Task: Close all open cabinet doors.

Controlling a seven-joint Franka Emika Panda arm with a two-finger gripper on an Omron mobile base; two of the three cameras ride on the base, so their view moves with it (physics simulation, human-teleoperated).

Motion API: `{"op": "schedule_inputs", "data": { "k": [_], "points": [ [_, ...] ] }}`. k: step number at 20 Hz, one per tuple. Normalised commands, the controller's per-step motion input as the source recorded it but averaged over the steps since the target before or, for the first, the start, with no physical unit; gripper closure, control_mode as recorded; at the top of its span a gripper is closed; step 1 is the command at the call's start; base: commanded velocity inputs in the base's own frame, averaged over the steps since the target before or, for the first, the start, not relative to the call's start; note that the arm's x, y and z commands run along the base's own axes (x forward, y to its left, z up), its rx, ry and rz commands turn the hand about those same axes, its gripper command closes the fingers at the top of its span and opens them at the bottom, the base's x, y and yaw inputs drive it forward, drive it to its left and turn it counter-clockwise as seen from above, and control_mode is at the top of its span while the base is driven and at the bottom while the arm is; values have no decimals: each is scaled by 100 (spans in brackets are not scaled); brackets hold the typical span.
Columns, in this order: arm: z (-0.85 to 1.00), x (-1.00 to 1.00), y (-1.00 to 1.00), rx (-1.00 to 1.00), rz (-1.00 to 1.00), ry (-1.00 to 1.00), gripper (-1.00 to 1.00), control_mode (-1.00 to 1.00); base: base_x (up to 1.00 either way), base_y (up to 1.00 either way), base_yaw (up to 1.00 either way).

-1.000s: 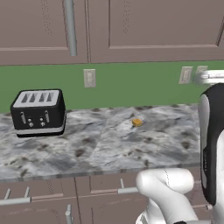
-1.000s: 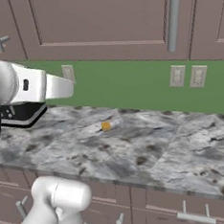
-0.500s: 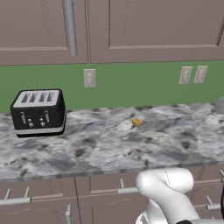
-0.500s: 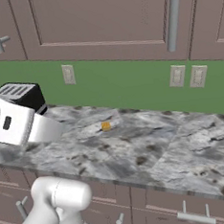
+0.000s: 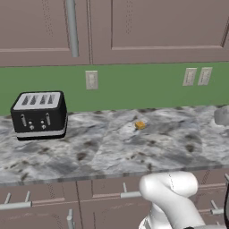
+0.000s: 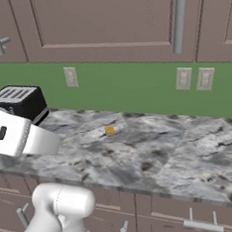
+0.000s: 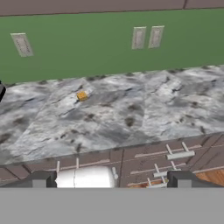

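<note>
Since a second ago the white arm has swung down out of the right side of the left base view, uncovering the twin wall outlets (image 5: 197,76). Gripper (image 7: 111,179) fingertips (image 7: 40,179) stand wide apart in the hand view, holding nothing. Upper cabinet doors (image 5: 152,29), cut off by the frame top, sit flush above the green backsplash (image 5: 134,87); one bar handle (image 5: 72,27) shows. On the marble counter (image 5: 112,143) stand a black toaster (image 5: 39,115) and a small orange item (image 5: 140,125), too small to identify.
</note>
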Motion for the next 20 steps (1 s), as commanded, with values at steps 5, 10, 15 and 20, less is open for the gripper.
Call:
{"op": "schedule_inputs", "data": {
  "k": [5, 10, 15, 20],
  "points": [
    [-13, 1, 7, 0, 12, 8, -100, -100, 0, 0, 0],
    [-10, 0, 9, 0, 6, 5, -100, -100, 0, 0, 0],
    [0, 0, 3, 0, 0, 1, -100, 100, -45, -5, -10],
    [0, 0, 0, 0, 0, 0, -100, 100, -81, -17, -69]
  ]
}}
